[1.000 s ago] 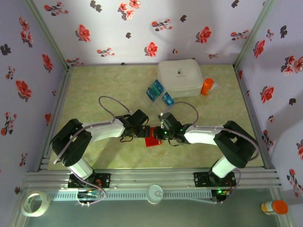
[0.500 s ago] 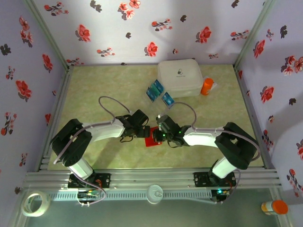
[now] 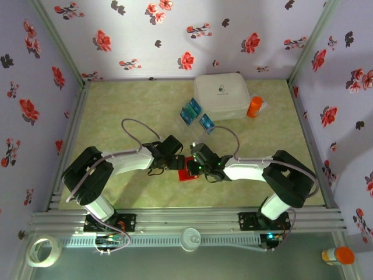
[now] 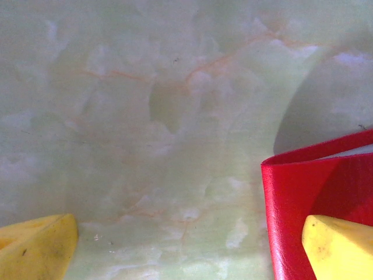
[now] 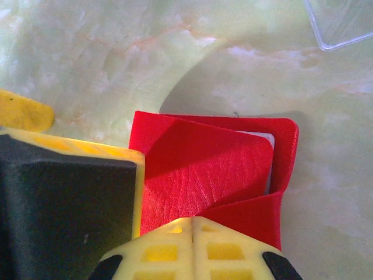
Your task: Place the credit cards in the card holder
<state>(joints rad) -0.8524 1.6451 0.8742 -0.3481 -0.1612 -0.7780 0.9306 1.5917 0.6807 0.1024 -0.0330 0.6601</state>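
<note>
The red wallet point(image 3: 186, 174) lies on the green table point(image 3: 116, 116), in the middle and toward the front. The left gripper point(image 3: 179, 163) and the right gripper point(image 3: 193, 165) meet right over it, tip to tip, and hide most of it. Further back lie blue cards point(image 3: 190, 111), just beside a big white case point(image 3: 221, 96). An orange bottle point(image 3: 254, 107) stands at the case's right side. A roll of tape point(image 3: 44, 251) lies in front of the arms, on the left.

Grained glossy red leather-look card holder point(image 5: 198, 169), smooth marbled tabletop point(image 4: 145, 116)
</note>
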